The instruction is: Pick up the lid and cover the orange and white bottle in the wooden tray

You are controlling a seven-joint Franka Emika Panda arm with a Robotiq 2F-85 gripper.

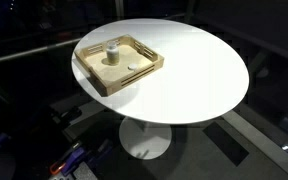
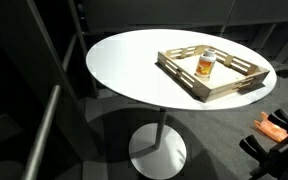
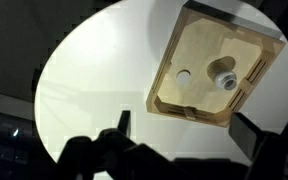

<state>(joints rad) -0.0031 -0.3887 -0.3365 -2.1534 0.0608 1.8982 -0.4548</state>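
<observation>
The wooden tray (image 1: 92,75) sits near one edge of the round white table (image 1: 194,80); it shows in both exterior views (image 2: 184,82). Inside it stands the small bottle (image 1: 112,52), upright, with an orange band in an exterior view (image 2: 206,64). The flat whitish lid (image 1: 134,68) lies on the tray floor beside the bottle, apart from it. In the wrist view the tray (image 3: 189,110), lid (image 3: 184,75) and bottle (image 3: 222,78) lie well below my gripper (image 3: 187,128). The gripper is open and empty, high above the table. It is at the lower right edge of the second exterior view.
The table (image 2: 124,60) stands on a single white pedestal (image 2: 160,150). The surroundings are dark. An orange object (image 2: 274,128) lies low on the floor beside the table. A bare white stretch of table (image 3: 84,80) lies beside the tray.
</observation>
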